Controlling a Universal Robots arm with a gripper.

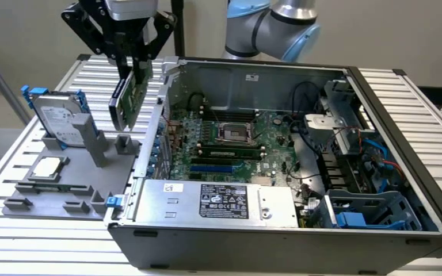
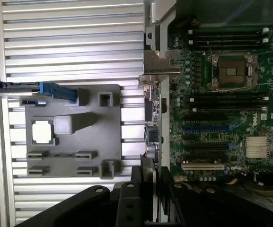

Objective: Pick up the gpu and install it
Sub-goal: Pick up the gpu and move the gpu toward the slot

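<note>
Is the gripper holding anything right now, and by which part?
Yes. The gripper is shut on the graphics card, pinching its top edge. The card hangs clear above the grey holder tray, beside the open computer case.

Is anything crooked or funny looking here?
Yes: the gpu hangs tilted in the air, pinched in the jaws, over the edge of the gray holder tray, beside the open computer case. It sits in no slot. Nothing looks spilled or broken.

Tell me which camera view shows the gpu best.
The exterior view: the gpu hangs in the gripper, its green board face visible, beside the open case. The wrist view sees it edge-on, just a thin strip.
</note>
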